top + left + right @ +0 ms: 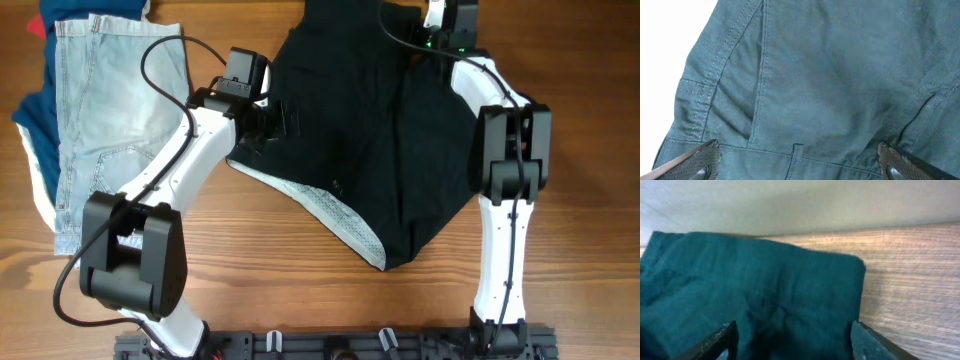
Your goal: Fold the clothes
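The black shorts [390, 130] lie spread out on the wooden table, with the white speckled waistband lining [335, 212] turned out along their lower left edge. My left gripper [274, 118] is open at the shorts' left edge. In the left wrist view its fingers [800, 170] straddle the waistband near a belt loop [797, 155] and a pocket seam. My right gripper [444, 22] is open over the shorts' far right corner. In the right wrist view its fingers [795, 345] are spread above the fabric corner [790, 290].
Light-blue denim shorts [105, 110] lie at the left, on top of navy, red and white garments [30, 125] at the table's left edge. Bare wood [910, 280] lies to the right of the shorts' corner. The arm bases stand at the front edge [340, 345].
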Motion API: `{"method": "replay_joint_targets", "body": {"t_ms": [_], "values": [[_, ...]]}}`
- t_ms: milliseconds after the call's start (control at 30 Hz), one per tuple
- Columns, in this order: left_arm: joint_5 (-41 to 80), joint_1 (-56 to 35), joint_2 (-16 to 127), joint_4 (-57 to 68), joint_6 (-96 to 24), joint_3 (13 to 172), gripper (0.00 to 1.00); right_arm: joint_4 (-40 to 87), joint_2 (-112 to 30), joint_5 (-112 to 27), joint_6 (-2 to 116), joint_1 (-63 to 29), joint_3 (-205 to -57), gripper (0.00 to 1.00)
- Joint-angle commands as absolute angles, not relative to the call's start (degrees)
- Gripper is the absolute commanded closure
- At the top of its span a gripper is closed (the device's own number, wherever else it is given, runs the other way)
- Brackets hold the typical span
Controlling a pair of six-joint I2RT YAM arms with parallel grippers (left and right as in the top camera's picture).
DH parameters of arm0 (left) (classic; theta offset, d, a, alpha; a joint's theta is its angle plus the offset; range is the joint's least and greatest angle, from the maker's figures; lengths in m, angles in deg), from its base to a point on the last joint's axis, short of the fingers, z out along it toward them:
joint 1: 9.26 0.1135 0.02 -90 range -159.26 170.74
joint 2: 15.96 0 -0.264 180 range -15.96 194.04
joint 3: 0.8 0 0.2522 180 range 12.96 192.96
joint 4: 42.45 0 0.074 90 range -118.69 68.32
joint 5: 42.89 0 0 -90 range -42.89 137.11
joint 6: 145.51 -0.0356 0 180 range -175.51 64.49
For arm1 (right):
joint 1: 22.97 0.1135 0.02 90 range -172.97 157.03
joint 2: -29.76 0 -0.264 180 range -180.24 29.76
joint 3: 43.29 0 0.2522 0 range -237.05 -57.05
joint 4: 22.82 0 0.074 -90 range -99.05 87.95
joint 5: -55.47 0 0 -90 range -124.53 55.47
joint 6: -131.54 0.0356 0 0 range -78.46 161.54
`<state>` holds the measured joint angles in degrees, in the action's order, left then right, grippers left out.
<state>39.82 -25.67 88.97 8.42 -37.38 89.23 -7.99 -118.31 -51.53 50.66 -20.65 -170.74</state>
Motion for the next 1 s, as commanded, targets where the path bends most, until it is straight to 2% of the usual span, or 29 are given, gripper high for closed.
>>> {"method": "replay_joint_targets", "body": {"t_ms": [0, 433, 467, 533, 567, 600, 700, 733, 967], "values": [[40.39, -25.93, 88.29, 8.44, -36.83, 89.95, 0.00, -8.56, -120.04, -52.49, 52.22, -20.25, -170.95, 0.29], [40.35, -26.17, 88.29, 8.72, -36.64, 89.93, 0.00, -7.10, -121.96, -52.55, 53.55, -20.21, -170.95, 0.35], [40.35, -26.28, 88.29, 8.72, -36.64, 89.93, 0.00, -6.79, -121.98, -52.55, 53.53, -20.21, -170.95, 0.38], [40.37, -26.43, 88.29, 8.70, -36.64, 89.93, 0.00, -6.44, -121.98, -52.53, 53.53, -20.21, -170.95, 0.51], [40.37, -26.43, 88.27, 8.70, -36.64, 89.93, 0.00, -6.31, -121.98, -52.42, 53.59, -20.21, -170.95, 0.66], [40.37, -26.43, 88.29, 8.70, -36.64, 89.93, 0.00, -5.94, -121.98, -52.03, 53.72, -20.28, -170.95, 0.75], [40.37, -26.41, 88.29, 8.68, -36.64, 89.93, 0.00, -3.93, -121.83, -50.33, 54.86, -20.60, -170.98, 0.92], [40.37, -26.41, 88.29, 8.68, -36.64, 89.93, 0.00, -2.79, -121.68, -49.65, 55.39, -20.84, -171.06, 0.96], [40.39, -26.41, 88.29, 8.64, -36.64, 89.93, 0.00, 6.28, -116.34, -45.91, 57.77, -25.39, -171.06, 0.96]]}}
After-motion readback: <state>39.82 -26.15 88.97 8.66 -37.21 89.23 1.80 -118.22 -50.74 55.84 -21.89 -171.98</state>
